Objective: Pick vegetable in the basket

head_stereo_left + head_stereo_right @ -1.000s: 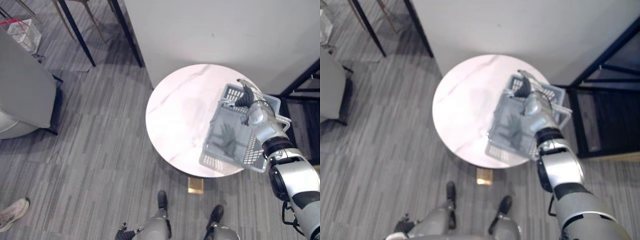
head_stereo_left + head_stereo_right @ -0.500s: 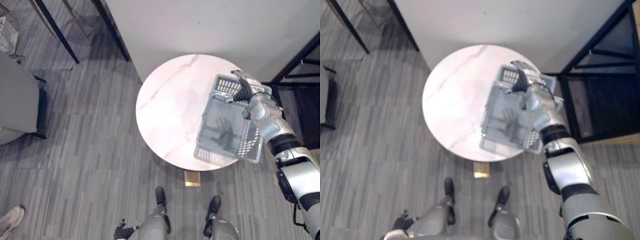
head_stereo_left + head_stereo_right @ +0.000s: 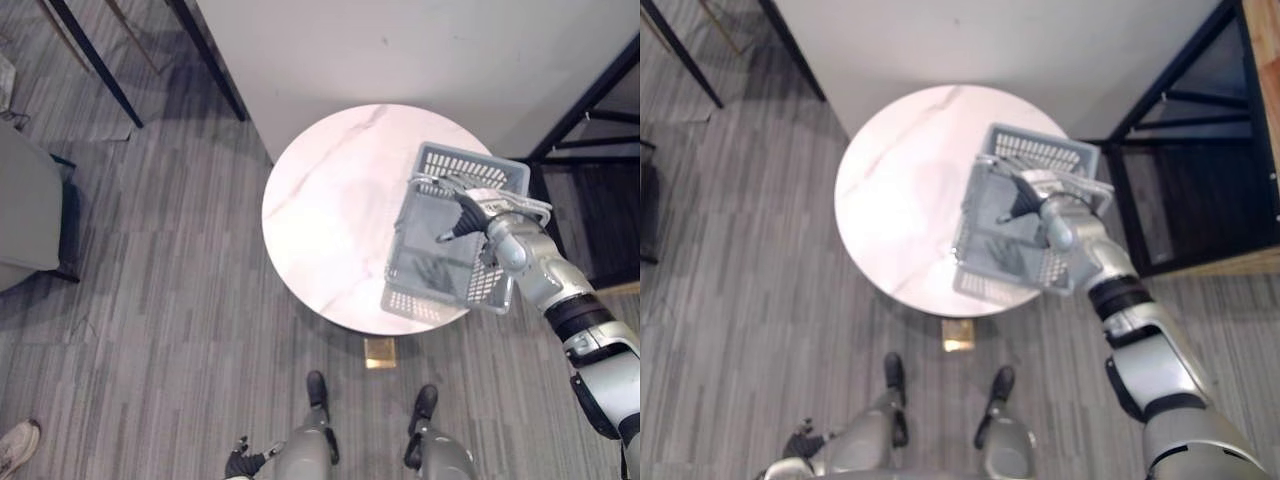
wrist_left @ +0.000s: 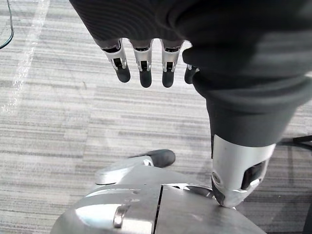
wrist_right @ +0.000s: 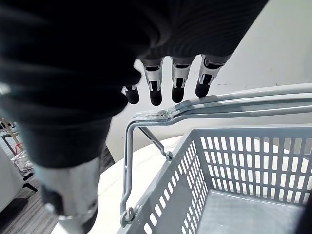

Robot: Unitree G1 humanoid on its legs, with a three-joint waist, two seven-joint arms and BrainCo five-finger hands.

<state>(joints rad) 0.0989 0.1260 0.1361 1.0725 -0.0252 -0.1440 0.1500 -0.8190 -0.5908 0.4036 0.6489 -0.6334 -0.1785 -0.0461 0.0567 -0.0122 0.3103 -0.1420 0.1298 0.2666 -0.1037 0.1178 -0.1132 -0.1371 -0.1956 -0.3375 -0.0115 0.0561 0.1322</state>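
- Right wrist view: right hand (image 5: 156,85) has its fingers (image 5: 178,81) straight and slightly spread just above the raised handles (image 5: 234,105) of the basket (image 5: 253,156); contact unclear.
- Basket sits at the right edge of the table (image 3: 330,210), partly overhanging.
- Left hand (image 4: 141,63) hangs with fingers relaxed above the floor (image 4: 58,112).

Lounge-like room; round marble table (image 3: 330,220), grey plank floor (image 3: 150,330)
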